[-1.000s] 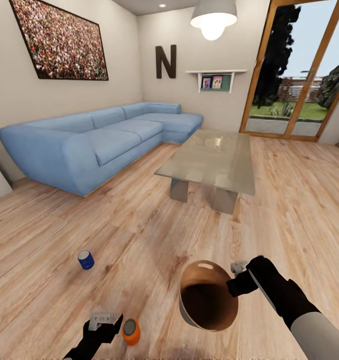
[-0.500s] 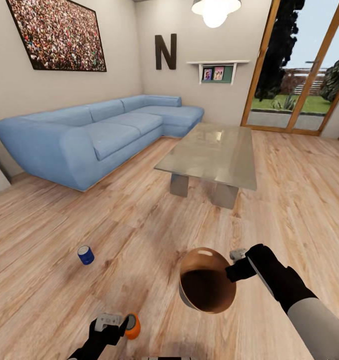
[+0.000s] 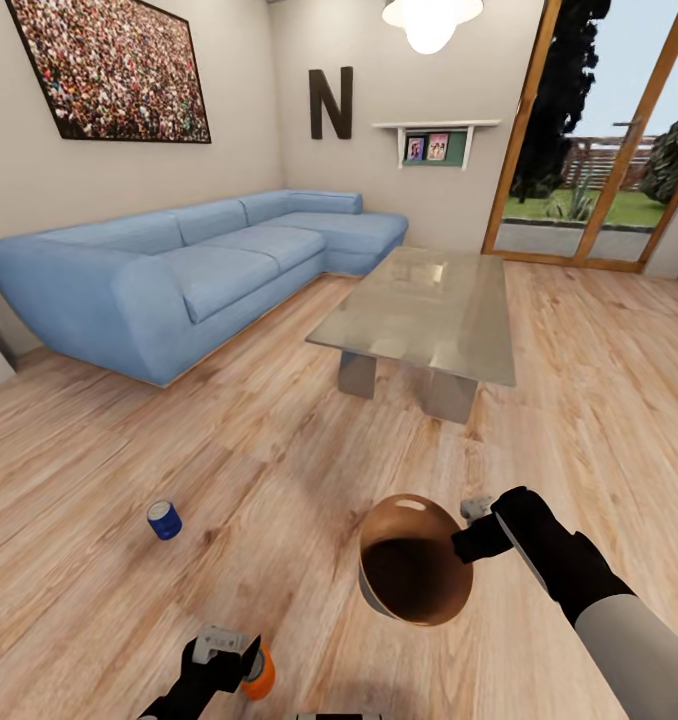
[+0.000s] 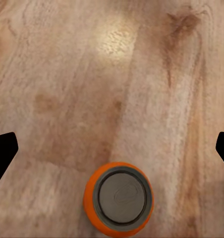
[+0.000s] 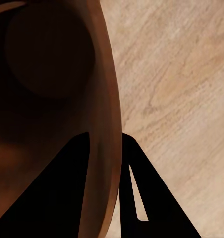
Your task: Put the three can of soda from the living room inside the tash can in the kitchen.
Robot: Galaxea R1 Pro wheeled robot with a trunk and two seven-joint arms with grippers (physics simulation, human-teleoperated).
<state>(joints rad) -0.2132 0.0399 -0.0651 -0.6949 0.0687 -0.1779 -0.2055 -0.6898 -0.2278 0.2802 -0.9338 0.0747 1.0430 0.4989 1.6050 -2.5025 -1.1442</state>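
right tool [image 3: 471,545] clamps bin [image 3: 414,575] rim | left tool [image 3: 229,655] spread over orange can [image 4: 119,200] | blue can [image 3: 163,520] apart, bare floor [image 3: 279,470]

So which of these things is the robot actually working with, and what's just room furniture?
Part of the job: orange can, blue can, bin held in the right claw, left claw open above the orange can.

Just there: sofa, glass table, wall picture.

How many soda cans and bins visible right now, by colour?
Orange soda can: 1
Blue soda can: 1
Copper-brown-lined trash can: 1
Total: 3
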